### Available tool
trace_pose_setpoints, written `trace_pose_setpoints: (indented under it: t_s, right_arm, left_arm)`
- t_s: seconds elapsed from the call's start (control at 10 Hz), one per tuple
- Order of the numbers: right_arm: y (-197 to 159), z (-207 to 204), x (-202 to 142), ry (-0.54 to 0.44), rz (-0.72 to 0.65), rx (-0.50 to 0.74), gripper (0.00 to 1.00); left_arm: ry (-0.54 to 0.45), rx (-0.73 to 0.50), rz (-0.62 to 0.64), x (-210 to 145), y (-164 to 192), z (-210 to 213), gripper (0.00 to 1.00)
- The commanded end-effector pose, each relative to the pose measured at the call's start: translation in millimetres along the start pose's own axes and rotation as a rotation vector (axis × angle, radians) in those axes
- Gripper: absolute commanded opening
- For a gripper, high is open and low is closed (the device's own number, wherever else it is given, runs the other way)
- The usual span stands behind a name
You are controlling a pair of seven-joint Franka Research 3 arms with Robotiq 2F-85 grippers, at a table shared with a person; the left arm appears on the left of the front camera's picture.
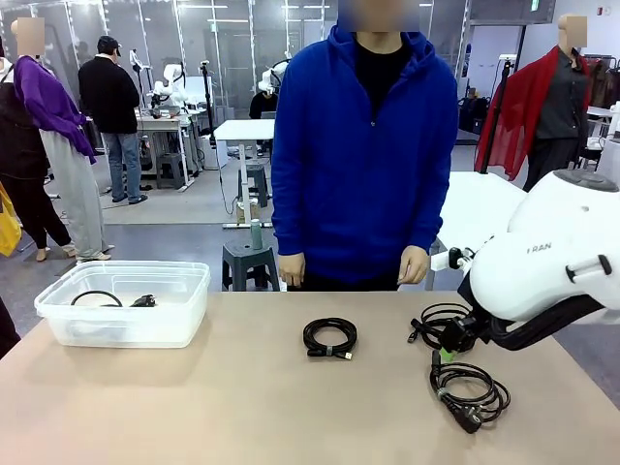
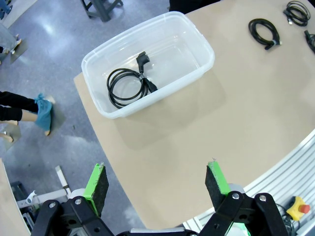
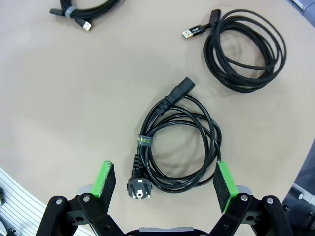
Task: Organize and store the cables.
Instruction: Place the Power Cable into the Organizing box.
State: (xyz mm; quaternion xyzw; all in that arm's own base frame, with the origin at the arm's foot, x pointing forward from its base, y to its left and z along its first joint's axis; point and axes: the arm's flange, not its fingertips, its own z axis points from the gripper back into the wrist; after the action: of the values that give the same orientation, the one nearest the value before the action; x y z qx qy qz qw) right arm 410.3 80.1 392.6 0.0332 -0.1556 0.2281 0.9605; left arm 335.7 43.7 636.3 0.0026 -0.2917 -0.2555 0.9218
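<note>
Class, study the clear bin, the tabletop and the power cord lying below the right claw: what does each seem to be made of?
Bin: translucent plastic, slightly glossy; the cable inside shows through its walls.
Tabletop: smooth, matte beige surface, probably laminate; no grain shows, so this is uncertain.
Power cord: black rubbery or plastic sheath with a soft sheen, bending in easy loops, with moulded plugs.

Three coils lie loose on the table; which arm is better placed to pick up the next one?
Right. The right gripper is open and hangs directly over the power cord coil. The left gripper, also open, hangs near the bin, far from every loose coil.
</note>
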Motion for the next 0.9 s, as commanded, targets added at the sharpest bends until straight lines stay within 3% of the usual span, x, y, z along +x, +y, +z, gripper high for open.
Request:
trace_pose_setpoints:
  t_s: [0.0, 0.5, 0.8]
  right_arm:
    - [24, -23, -60, -0.011, -0.017, -0.051, 1.00]
    - [27, -51, -53, 0.018, -0.002, -0.058, 1.00]
    - [34, -65, -59, 0.098, -0.038, -0.069, 1.00]
  left_arm:
    - [-0.002, -0.001, -0.007, -1, 0, 0, 1.00]
    - [-0.002, -0.001, -0.007, -1, 0, 0, 1.00]
    - [-0.002, -0.001, -0.007, -1, 0, 0, 1.00]
